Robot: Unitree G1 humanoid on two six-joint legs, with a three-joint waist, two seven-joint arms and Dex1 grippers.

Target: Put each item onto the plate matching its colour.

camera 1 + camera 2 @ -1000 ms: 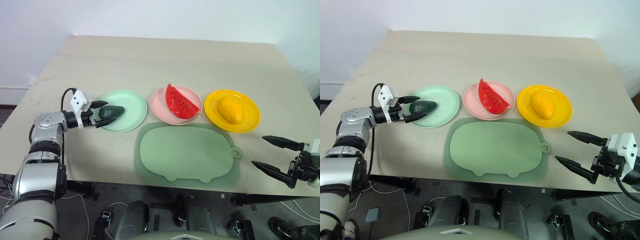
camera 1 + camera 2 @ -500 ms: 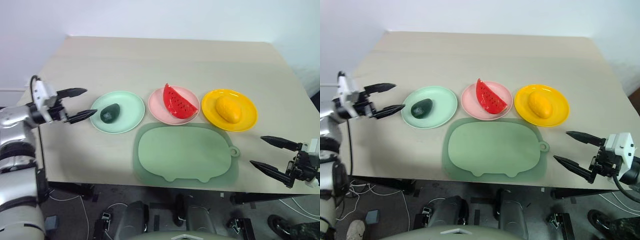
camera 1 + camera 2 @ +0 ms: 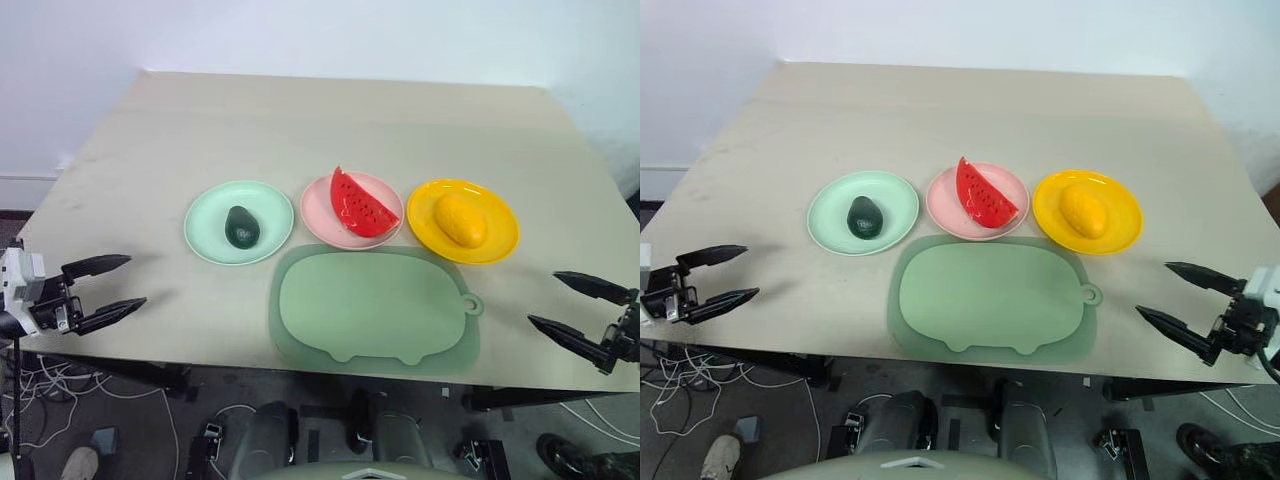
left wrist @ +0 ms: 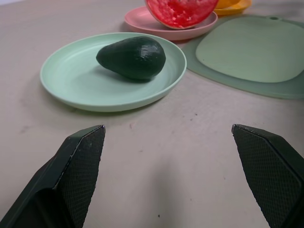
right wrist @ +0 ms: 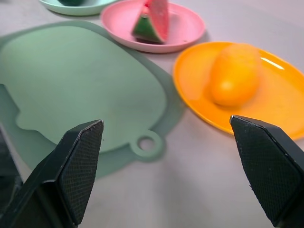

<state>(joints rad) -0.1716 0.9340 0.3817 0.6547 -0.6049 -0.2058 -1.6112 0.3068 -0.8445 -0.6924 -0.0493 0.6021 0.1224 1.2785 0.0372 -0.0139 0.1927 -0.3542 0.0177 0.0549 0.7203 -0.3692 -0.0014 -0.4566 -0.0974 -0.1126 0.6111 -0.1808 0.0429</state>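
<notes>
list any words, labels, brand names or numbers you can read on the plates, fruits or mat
None. No readable text, label, brand or number shows in any view.
The mint green plate, pink plate and yellow-orange plate are plain.
The avocado, watermelon wedge and mango bear no print; the wedge's black marks are seeds.
The green mat is unmarked.

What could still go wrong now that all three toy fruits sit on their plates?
The red watermelon wedge stands on edge on the pink plate, so a bump might tip it. The large dull-green pig-shaped mat touches the plates' near rims; nudging it could shift them. Both the left gripper and right gripper are open, near the table's edge.
</notes>
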